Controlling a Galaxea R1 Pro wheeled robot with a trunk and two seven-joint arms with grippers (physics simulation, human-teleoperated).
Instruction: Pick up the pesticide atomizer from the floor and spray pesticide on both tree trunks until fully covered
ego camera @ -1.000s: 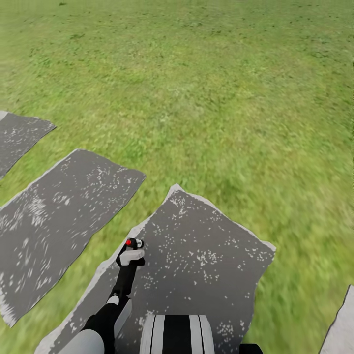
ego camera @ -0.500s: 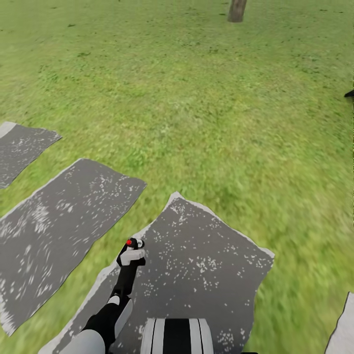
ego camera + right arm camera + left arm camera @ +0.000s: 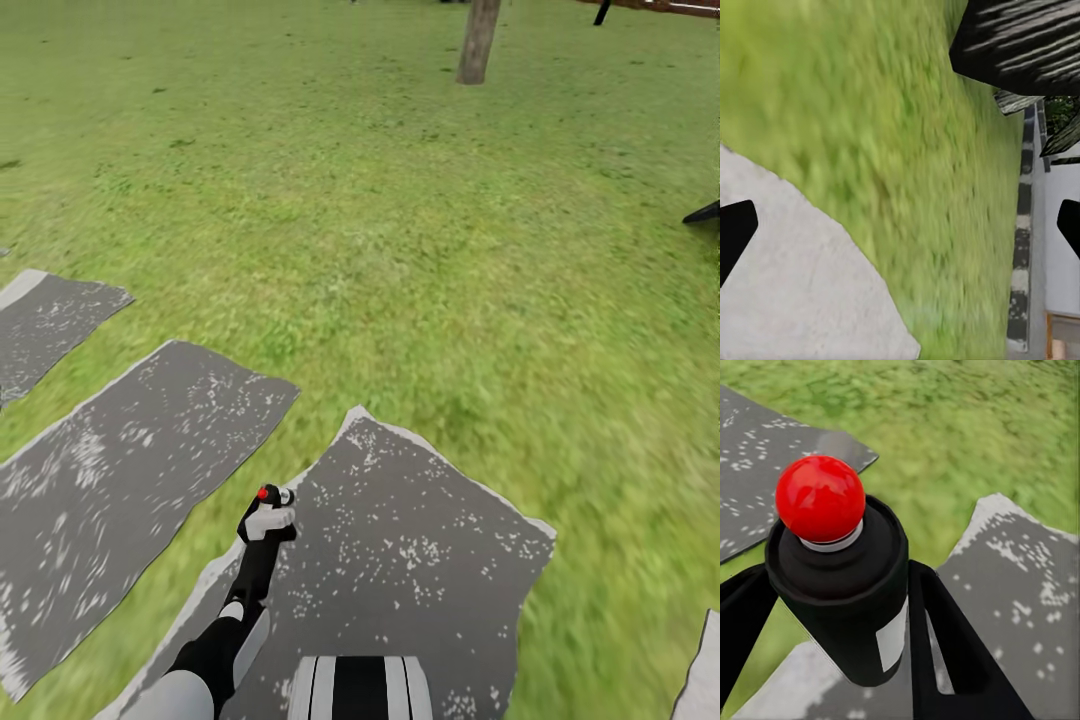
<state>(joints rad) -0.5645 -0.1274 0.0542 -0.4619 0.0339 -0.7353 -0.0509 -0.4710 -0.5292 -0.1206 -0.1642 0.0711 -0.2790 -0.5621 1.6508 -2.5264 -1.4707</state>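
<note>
A garden: grass lawn [image 3: 420, 230] (grey paving slabs [image 3: 420, 540]) and a tree trunk [image 3: 477, 42]

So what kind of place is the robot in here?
Most likely a garden or backyard: a wide grass lawn, grey paving slabs set into it, and a tree trunk farther ahead.

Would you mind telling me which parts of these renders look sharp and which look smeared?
Head view: grass smeared, worst toward the right edge, while the left gripper stays crisp. Left wrist view: the pesticide atomizer is sharp, the lawn behind soft. Right wrist view: grass and paving both blurred.
</note>
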